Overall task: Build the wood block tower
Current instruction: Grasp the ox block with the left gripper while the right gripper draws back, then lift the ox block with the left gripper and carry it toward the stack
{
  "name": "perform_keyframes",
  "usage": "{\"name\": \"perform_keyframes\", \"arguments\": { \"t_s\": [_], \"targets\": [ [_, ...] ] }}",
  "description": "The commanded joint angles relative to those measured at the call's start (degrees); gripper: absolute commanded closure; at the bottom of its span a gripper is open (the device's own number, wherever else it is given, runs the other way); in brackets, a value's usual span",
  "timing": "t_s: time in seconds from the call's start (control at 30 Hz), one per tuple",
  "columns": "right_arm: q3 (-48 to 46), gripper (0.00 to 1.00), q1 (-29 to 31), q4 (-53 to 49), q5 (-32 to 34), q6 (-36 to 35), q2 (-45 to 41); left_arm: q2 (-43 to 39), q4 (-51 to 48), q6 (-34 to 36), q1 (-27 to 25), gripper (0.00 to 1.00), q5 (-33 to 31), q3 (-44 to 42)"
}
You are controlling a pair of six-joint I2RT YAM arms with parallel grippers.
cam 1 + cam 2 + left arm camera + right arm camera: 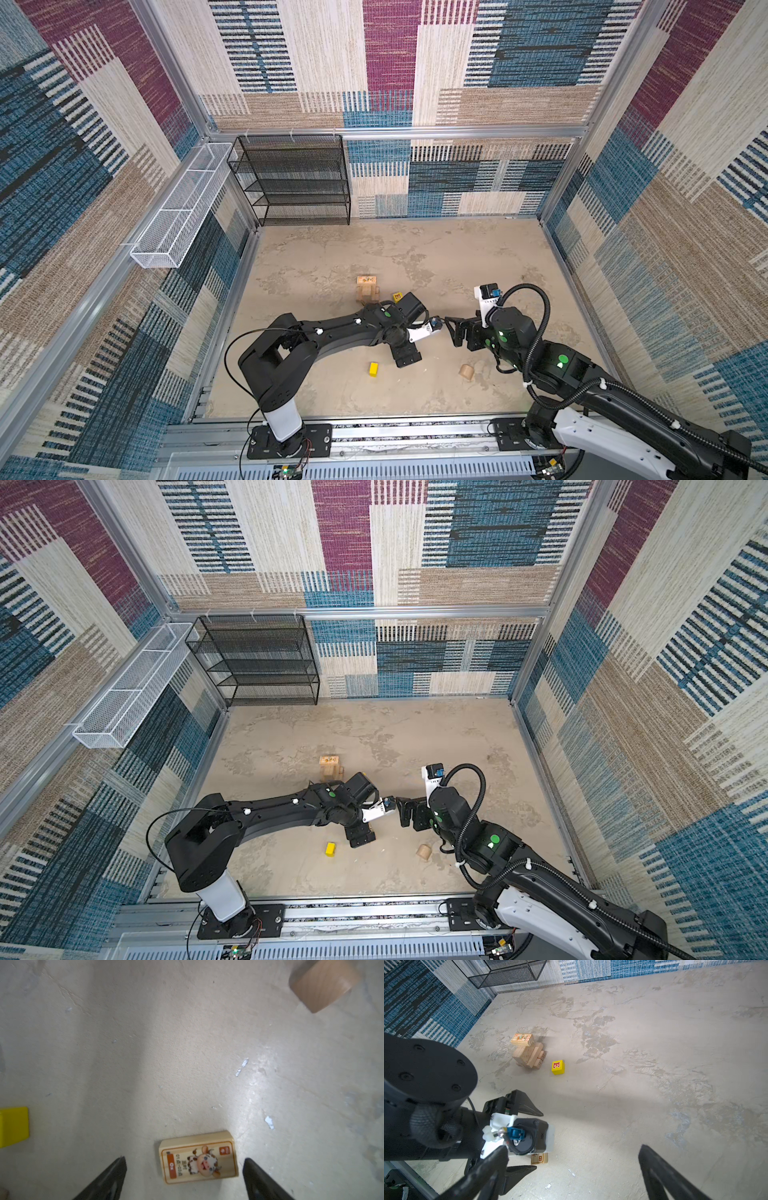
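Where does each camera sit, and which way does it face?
Top views: high above the front edge, looking down at the table; both arms show.
Left wrist: on the left arm, facing down at the ox block; open left gripper either side.
Right wrist: on the right arm, facing the tower; open right gripper and the left arm's wrist show.
Shared: both wrist views show the ox block.

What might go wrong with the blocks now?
The ox block sits nearer one finger of the open left gripper, so closing might shove it aside. The right gripper hangs close to the left arm's wrist; they might bump. The tower looks uneven, so another block might topple it.
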Motion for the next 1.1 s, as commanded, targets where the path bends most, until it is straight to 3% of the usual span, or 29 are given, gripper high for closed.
{"name": "perform_keyframes", "arguments": {
  "t_s": [0.0,0.2,0.87,1.07],
  "targets": [
    [0.11,0.00,0.04,-0.45,1.73,0.29,-0.56,0.91,-1.96,-0.46,-0.03,0.10,-0.82,1.11],
    [0.16,0.00,0.04,-1.22,2.37,0.02,-1.18,1.92,-3.13,-0.79,-0.13,0.11,-2.91,1.77],
    [-0.16,0.00,-0.01,-2.21,3.25,-0.22,-1.78,5.47,-7.73,-2.23,-0.19,0.27,-1.53,4.82],
    [-0.48,0.00,0.04,-2.21,2.88,-0.15,-1.94,5.30,-7.77,-2.83,-0.21,0.27,-0.93,5.04]
  ]
}}
